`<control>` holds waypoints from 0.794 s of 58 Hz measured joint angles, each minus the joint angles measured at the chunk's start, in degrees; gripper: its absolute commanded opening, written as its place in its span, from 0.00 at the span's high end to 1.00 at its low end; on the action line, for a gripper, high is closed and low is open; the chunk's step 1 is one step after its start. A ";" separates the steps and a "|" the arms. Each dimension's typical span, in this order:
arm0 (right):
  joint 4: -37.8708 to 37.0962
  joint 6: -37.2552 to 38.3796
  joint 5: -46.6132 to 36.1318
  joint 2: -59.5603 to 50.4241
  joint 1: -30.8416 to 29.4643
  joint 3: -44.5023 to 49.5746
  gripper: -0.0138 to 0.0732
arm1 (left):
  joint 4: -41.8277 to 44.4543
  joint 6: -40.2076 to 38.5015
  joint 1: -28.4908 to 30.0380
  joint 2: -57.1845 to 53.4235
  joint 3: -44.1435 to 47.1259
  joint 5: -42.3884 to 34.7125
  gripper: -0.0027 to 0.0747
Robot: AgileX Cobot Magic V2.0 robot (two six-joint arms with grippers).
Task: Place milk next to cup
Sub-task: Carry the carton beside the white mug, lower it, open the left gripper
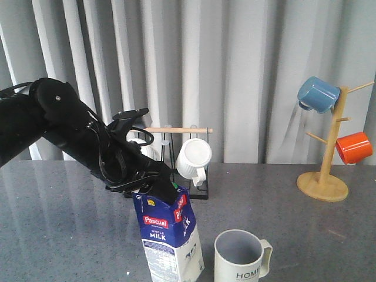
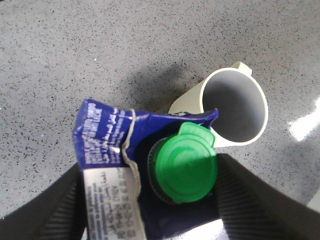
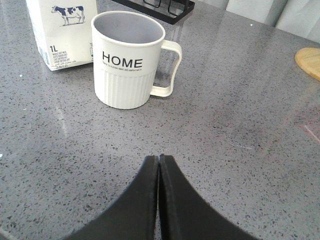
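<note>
We judge the placing step to be nearly done: our left gripper (image 1: 154, 181) holds the milk (image 1: 168, 238) by its gabled top, the carton seemingly on the table (image 1: 53, 217) just beside the cup (image 1: 239, 257); the front view cuts off its base, but the right wrist view shows the carton's foot resting on the grey surface, a narrow gap between it and the mug. In the left wrist view the two fingers (image 2: 47, 210) flank the carton's top on either side, closed against it, the green cap (image 2: 186, 164) between them. The next move, as we read it, calls for parting those fingers and lifting straight up, so the tall carton is not tipped towards the mug. The milk is dark blue and white, with red "Pascual" labels, "MILK" print and a cow on the lower panel; the cup is pale, ribbed below, lettered "HOME", its handle turned away from the carton. Our right gripper (image 3: 159, 161) hovers low over bare table, fingers pressed together on nothing.
</note>
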 measured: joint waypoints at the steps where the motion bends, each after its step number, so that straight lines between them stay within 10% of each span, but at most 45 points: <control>1: 0.00 0.00 0.00 0.00 0.00 0.00 0.85 | 0.00 0.00 0.00 0.00 0.00 0.00 0.43; 14: 0.00 0.00 0.00 0.00 0.00 0.00 0.85 | 0.05 0.00 0.00 0.00 0.00 -0.07 0.20; 46: 0.04 0.00 0.00 0.00 0.00 0.00 0.85 | 0.18 -0.06 0.00 -7.40 0.00 0.05 0.20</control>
